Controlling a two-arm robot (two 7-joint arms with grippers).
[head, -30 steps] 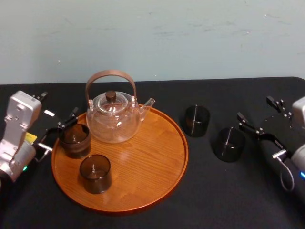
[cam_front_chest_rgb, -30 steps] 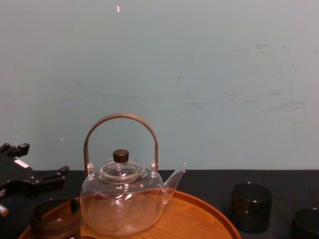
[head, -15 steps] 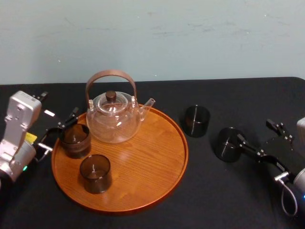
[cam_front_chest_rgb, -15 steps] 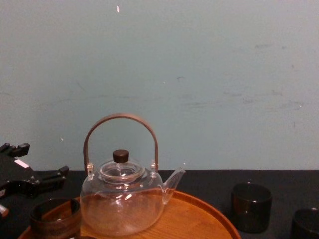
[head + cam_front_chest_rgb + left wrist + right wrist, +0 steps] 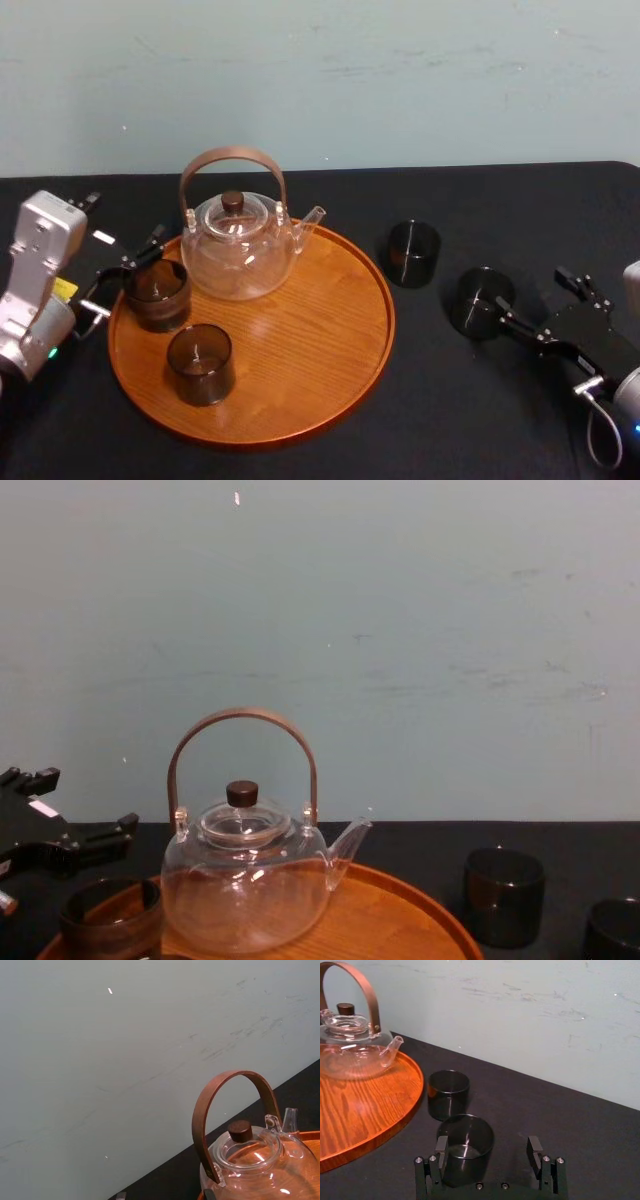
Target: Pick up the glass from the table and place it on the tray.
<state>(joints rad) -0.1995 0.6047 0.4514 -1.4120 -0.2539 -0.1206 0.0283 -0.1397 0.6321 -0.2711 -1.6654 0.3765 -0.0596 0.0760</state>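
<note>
In the head view, find the glass [image 5: 483, 300] standing on the table [image 5: 450, 420] just right of the tray [image 5: 386, 300], with the right gripper [image 5: 540, 302] spread open farther right and the left gripper [image 5: 122, 272] parked open at the tray's left edge. In the right wrist view, catch what goes unnoticed from above: glass off-centre, close by one finger [image 5: 441, 1149]. Shift sideways to centre, then squeeze gently. In the chest view, judge the lift needed over the tray's low rim

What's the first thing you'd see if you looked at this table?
The clear glass teapot with a curved brown handle, at the back of the round orange tray. Then two dark glasses on the black table right of it, the open right gripper at the nearer one, the left gripper by the tray's left edge.
</note>
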